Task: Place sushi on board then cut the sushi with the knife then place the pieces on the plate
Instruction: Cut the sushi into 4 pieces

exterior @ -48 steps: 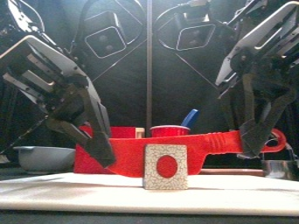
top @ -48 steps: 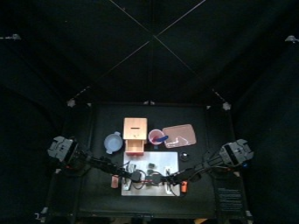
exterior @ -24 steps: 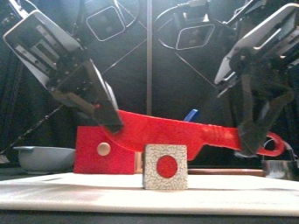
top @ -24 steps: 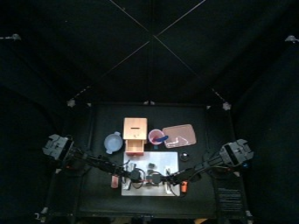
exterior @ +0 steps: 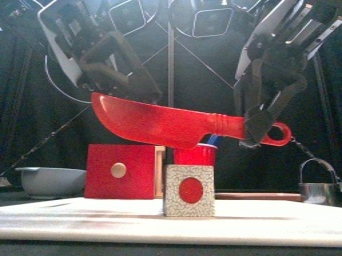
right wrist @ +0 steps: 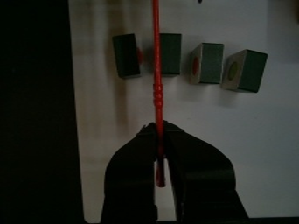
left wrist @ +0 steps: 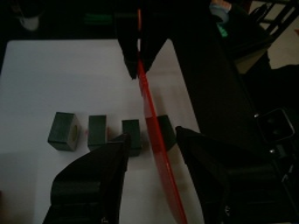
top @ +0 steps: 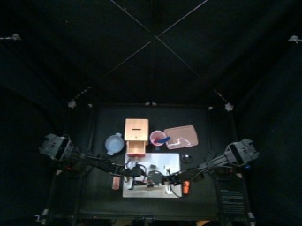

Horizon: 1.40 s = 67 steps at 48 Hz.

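Black cloth curtains (top: pixel 83 62) are enclosing a small black table (top: pixel 104 119) at six o'clock, suggesting a robotics lab booth.

black back curtain (top: pixel 71 53) filling 9 to 3 o'clock, large white board (top: pixel 106 119) at 6 o'clock, bright glare (exterior: pixel 181 8) at 12 o'clock in front view

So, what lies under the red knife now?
Four sushi pieces in a row on the white board; the red knife hangs clear above them. In the front view only the nearest piece shows, hiding the rest.
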Available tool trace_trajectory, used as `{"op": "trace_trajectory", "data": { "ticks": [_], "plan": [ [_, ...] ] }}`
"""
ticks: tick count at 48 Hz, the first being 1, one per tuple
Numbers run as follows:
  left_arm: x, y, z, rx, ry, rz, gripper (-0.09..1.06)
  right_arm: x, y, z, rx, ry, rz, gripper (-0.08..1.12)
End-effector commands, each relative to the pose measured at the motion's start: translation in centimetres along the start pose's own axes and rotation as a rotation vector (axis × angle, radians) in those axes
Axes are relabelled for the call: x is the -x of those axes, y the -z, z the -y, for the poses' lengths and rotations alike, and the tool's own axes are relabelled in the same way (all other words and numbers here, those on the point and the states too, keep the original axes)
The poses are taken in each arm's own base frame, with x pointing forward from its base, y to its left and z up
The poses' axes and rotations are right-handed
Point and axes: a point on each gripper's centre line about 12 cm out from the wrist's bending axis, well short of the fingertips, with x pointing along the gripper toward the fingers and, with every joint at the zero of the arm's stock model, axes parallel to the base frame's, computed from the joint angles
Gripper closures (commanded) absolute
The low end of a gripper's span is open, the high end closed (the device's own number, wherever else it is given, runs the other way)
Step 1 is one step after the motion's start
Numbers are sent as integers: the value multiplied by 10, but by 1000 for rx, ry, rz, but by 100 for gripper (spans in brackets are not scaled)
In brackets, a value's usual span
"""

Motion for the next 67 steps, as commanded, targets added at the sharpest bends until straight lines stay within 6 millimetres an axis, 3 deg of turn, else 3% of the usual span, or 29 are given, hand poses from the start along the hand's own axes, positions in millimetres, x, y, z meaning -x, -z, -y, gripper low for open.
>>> {"op": "trace_trajectory", "data": {
  "ticks": [1, 17, 35, 44, 56, 67],
  "plan": [
    [14, -21, 2, -15, 11, 95, 15, 22, -15, 0, -13, -9, 55, 66],
    [33, -23, -8, -34, -5, 239, 15, 64, 1, 6, -138, -76, 75, 66],
    [28, -20, -14, -166, -34, 232, 15, 94, 71, 3, -456, -271, -55, 66],
    [27, -19, -16, -185, -40, 227, 15, 109, 97, 3, -639, -354, -108, 67],
    [23, -13, -20, -185, -50, 212, 15, 109, 121, 16, -882, -354, -95, 66],
    [21, -9, -21, -185, -52, 199, 15, 104, 121, 18, -1123, -325, -121, 66]
  ]
}}
